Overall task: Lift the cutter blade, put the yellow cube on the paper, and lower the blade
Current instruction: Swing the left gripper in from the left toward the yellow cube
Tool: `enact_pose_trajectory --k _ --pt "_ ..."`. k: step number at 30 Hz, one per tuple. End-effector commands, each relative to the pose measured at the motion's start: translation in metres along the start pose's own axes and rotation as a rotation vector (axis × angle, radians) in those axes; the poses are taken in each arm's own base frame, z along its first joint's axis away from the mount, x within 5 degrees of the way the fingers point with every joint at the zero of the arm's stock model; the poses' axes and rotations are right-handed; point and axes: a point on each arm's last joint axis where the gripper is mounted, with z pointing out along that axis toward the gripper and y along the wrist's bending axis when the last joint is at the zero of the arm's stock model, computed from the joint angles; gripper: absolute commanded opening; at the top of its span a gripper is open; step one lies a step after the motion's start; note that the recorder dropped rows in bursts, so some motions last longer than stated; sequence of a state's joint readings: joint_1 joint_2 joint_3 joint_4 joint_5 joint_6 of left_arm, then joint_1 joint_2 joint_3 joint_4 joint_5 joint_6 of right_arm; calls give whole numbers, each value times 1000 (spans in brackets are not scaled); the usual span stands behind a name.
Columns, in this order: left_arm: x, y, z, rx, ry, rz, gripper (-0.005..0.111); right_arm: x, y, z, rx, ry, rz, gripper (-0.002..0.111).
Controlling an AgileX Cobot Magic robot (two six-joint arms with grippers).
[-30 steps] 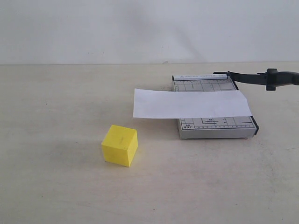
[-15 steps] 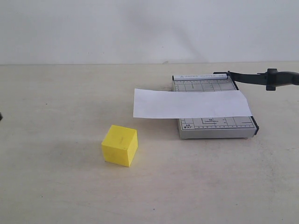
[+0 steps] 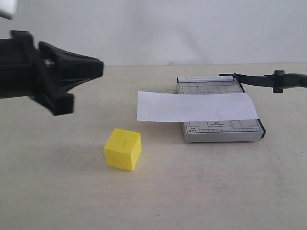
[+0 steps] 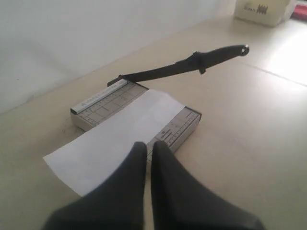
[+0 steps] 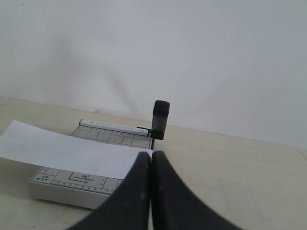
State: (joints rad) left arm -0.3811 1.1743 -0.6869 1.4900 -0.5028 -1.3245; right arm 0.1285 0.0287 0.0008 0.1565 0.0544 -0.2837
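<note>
The yellow cube rests on the table, left of and nearer than the grey cutter base. The white paper lies across the base and overhangs its left side. The cutter blade is raised, slanting up to the right from its hinge, with the thick handle up in the air. My left gripper hovers shut and empty above the table, up and left of the cube; in its wrist view the gripper points at the paper. My right gripper is shut and empty, facing the base's edge and the blade handle.
A plain white wall rises behind the table. A white box sits far off beyond the blade handle in the left wrist view. Bare beige tabletop surrounds the cube and the cutter.
My left arm has swung into the exterior view from the left and now hangs above the table. Cube, paper and blade have not moved.
</note>
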Motion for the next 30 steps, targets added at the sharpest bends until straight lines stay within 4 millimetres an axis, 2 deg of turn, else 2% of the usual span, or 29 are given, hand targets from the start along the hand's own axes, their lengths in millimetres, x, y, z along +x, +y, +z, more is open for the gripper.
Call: enact_pose_trajectory --k 1,5,9,14,20,30 --pt "-1 -12 45 -69 113 132 4 -2 -1 -1 7 -19 -4 0" --pt "2 -27 89 -135 202 205 4 -2 0 -1 6 -19 11 0" --pt "4 -40 135 -108 237 234 4 -2 0 -1 5 -19 47 0" --pt "8 -43 188 -84 247 214 4 -2 0 -1 4 -19 54 0" --pt "16 -36 234 -111 257 228 4 -2 0 -1 4 -19 54 0" --pt "32 -29 282 -132 265 289 4 -2 0 -1 4 -19 56 0"
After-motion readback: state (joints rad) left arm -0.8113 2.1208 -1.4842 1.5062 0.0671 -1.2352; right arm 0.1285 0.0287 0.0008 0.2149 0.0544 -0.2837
